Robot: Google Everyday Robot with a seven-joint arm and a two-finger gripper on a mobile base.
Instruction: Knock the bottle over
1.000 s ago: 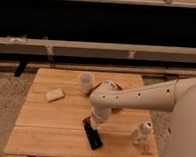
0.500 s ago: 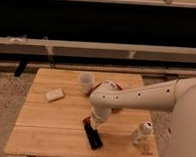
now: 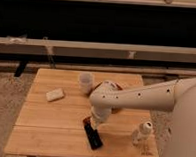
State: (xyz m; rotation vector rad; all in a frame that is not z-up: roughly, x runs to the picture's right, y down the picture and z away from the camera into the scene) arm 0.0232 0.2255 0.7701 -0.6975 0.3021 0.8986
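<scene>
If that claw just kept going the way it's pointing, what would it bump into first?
Most likely the black object at the wooden table's front middle: the claw points down at it. The bottle stands off to the side, out of that line, though depth is hard to judge.

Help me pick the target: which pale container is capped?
The bottle at front right, white-capped; the cup is capless. The gripper is low, front centre.
</scene>
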